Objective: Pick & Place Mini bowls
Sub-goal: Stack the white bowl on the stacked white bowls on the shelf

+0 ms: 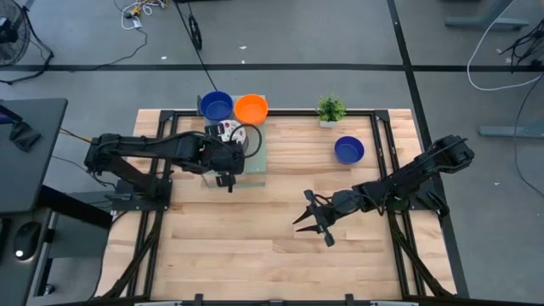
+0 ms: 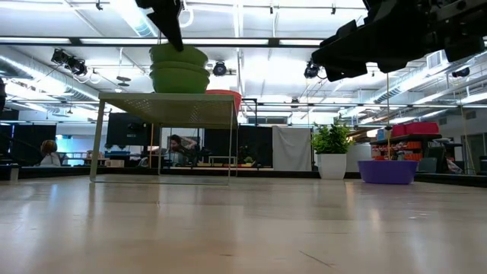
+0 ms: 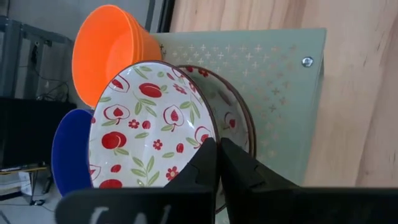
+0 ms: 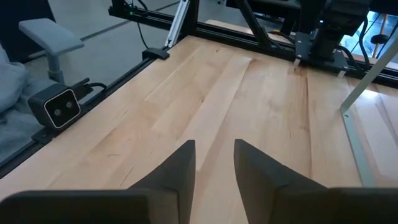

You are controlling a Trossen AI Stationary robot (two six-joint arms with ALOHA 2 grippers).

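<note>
left pincer (image 3: 217, 163): your left pincer sits over the pale green frosted-glass stand (image 3: 283, 74) at the back left of the counter (image 1: 255, 246), its fingers pressed together on the rim of the white shallow bowl with red fruit and flower print (image 3: 149, 127). in the high view it shows at (image 1: 225, 157).

right pincer (image 4: 214, 163): your right pincer hovers over bare wood at the counter's middle right, fingers spread and holding nothing; it shows at (image 1: 313, 223) from above.

held bowl: it is nearly level on top of the stack, with a second patterned bowl (image 3: 233, 109) just beneath it on the stand.

other bowls: a solid orange round bowl (image 1: 251, 108) and a solid dark blue round bowl (image 1: 216, 105) sit side by side at the stand's back edge. another dark blue bowl (image 1: 348, 150) rests on the counter, well apart to the right, near the small green potted plant (image 1: 331, 109).

handling: judge these bowls as stiff, glazed and slick, light but likely to chip. a rim pinch lets the bowl swing, so move slowly and keep it level.

where to hold: take the rim squarely, one finger inside and one outside, as you have it now.

risk: the bowl beneath may get nudged off the stand.
</note>
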